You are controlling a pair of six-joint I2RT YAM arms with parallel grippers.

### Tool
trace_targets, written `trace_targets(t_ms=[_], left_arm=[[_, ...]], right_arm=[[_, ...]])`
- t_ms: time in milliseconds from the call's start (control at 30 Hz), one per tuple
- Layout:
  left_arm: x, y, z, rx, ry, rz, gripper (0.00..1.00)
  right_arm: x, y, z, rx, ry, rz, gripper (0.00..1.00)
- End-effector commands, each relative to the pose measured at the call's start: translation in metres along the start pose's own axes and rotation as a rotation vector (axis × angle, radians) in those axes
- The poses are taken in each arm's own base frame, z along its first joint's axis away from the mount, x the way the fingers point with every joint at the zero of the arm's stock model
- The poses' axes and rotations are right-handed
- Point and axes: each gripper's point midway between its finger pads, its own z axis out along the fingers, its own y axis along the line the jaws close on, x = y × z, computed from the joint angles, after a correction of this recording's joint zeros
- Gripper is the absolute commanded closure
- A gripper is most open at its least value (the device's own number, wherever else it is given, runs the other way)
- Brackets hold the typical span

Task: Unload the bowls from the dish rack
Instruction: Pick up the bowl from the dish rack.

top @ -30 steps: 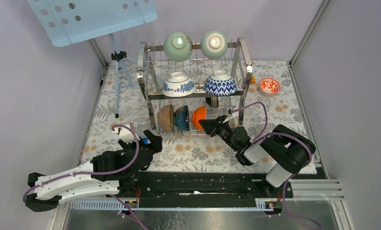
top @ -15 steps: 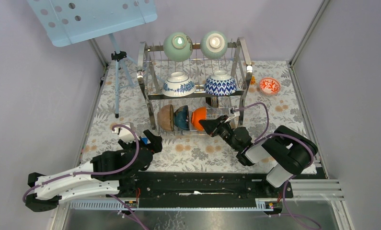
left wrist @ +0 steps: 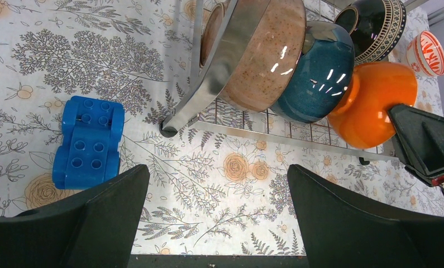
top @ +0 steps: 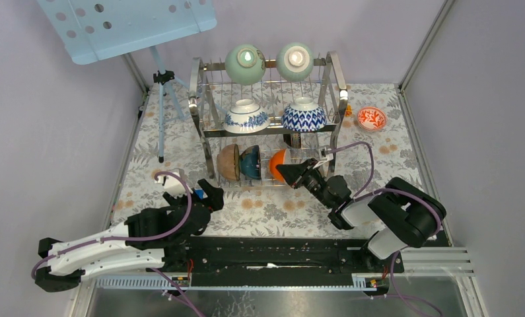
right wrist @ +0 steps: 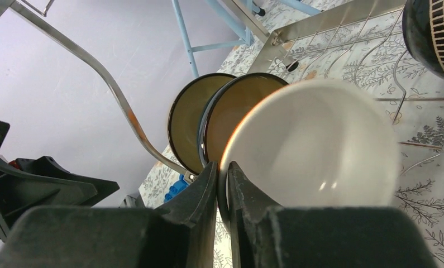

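Observation:
The steel dish rack (top: 195, 99) holds two pale green bowls (top: 245, 63) on top and two blue-and-white bowls (top: 245, 115) on the middle shelf. On its lower tier a brown bowl (top: 228, 162), a dark teal bowl (top: 249, 162) and the orange-white bowl (top: 275, 160) stand on edge. My right gripper (top: 291, 170) is shut on the orange-white bowl's rim (right wrist: 314, 145), one finger inside and one outside. The red-patterned bowl (top: 372, 118) sits on the table right of the rack. My left gripper (top: 210, 193) is open and empty, well above the cloth (left wrist: 216, 184) before the rack's left foot.
A blue toy block (left wrist: 88, 142) lies by my left gripper. A dark cup with a patterned band (left wrist: 376, 22) stands under the rack behind the orange-white bowl. A pale blue perforated stand on a tripod (top: 160, 79) is at the back left. Walls close in both sides.
My right gripper has shifted slightly up and to the right with the orange-white bowl, and its elbow has swung right. The left arm has not moved.

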Motion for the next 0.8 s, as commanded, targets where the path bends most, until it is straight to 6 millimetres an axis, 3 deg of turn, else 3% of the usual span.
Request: trace_targets(t_ms=[0, 300, 500, 767], left_arm=[[-0.002, -0.004, -0.001, 0.015, -0.001, -0.021, 0.01], [-0.002, -0.004, -0.002, 0.017, 0.003, -0.026, 0.01], [-0.002, -0.006, -0.004, 0.027, 0.012, -0.036, 0.01], [-0.013, -0.013, -0.012, 0.056, 0.022, -0.080, 0.01]], right_arm=[[-0.048, 0.040, -0.002, -0.147, -0.174, -0.011, 1.00], [-0.047, 0.052, -0.003, -0.187, -0.148, -0.018, 1.00], [-0.049, 0.074, -0.006, -0.274, -0.116, 0.000, 1.00], [-0.048, 0.107, -0.029, -0.368, -0.016, -0.034, 1.00]])
